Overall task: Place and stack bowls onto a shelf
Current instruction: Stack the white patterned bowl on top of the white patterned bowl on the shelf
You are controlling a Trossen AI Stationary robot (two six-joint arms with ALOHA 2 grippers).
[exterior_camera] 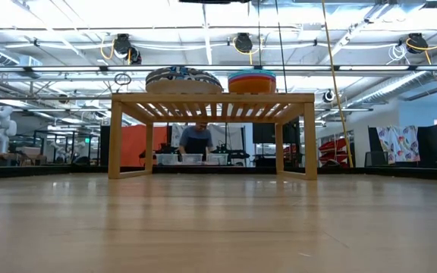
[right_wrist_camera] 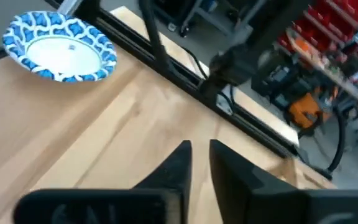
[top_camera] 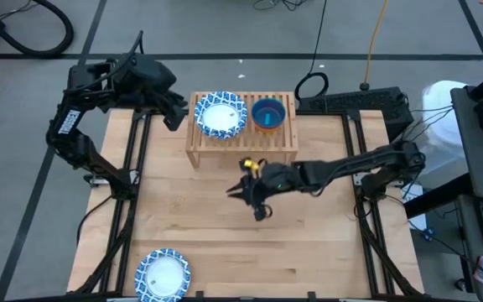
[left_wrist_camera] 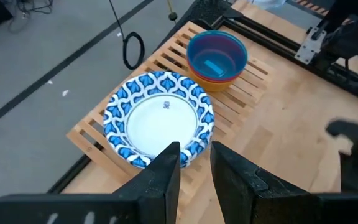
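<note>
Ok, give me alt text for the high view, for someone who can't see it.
Seen from above, a wooden shelf at the table's far edge holds a blue-patterned bowl beside stacked small bowls. Another patterned bowl sits at the near left edge. The right gripper hovers mid-table; the left gripper is beside the shelf.

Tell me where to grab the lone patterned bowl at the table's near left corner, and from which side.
Grip the blue rim of the bowl from above, one finger inside and one outside. It sits upright, wide and shallow, too broad to span. The right pincer looks nearer.
</note>
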